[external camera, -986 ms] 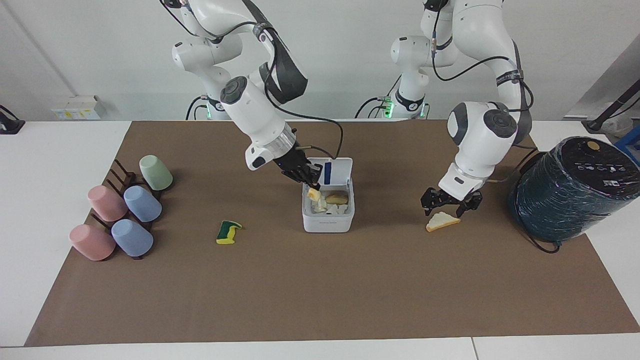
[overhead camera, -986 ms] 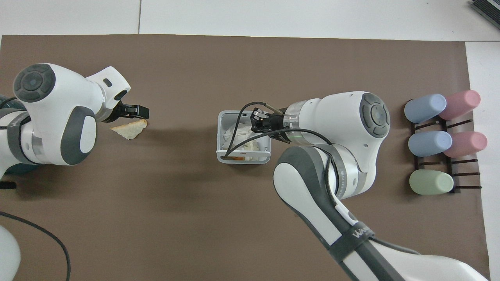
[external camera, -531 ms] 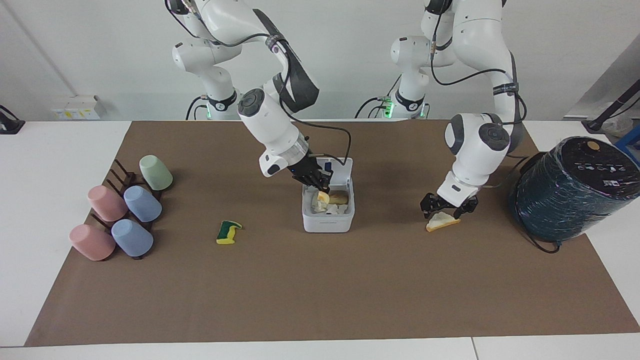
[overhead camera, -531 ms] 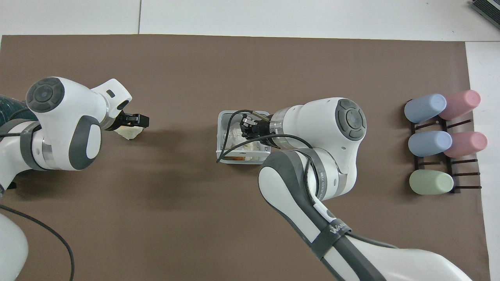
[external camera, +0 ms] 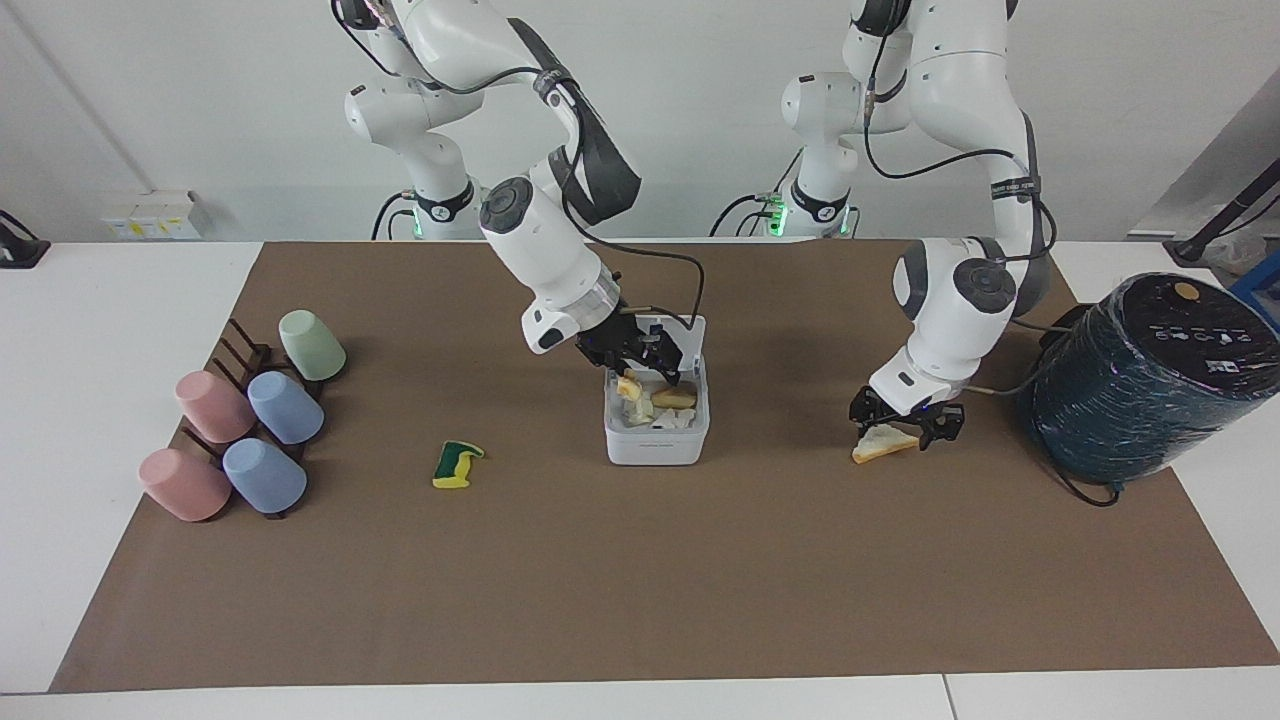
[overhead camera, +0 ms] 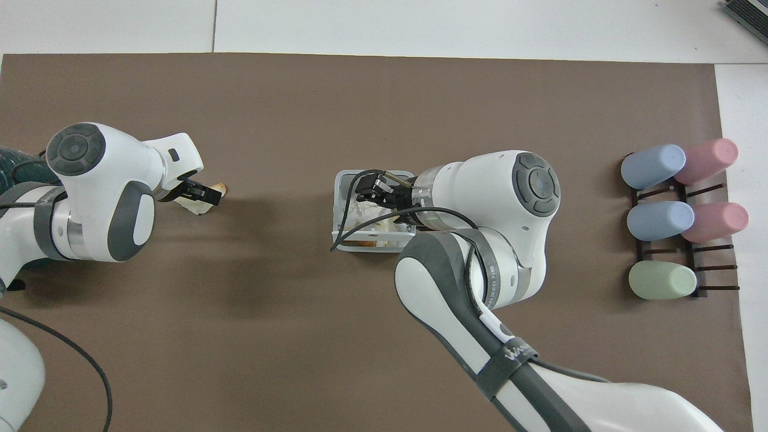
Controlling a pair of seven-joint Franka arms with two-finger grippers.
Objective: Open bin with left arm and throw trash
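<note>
The white bin stands mid-mat with its lid up. My right gripper hangs open just over the bin's inside, with a pale yellow chunk of trash lying below it among white scraps and a brownish piece. Toward the left arm's end, my left gripper is open and low over the bread wedge, a finger on either side; contact cannot be told. A yellow-and-green sponge piece lies on the mat toward the right arm's end. From overhead, the right gripper covers part of the bin, and the left gripper covers the bread.
A big dark-teal wrapped cylinder with a cable lies at the left arm's end of the brown mat. A rack of several pastel cups lies at the right arm's end.
The right gripper moved in over the bin and opened, and the yellow chunk dropped from it into the bin. The left gripper came down around the bread wedge.
</note>
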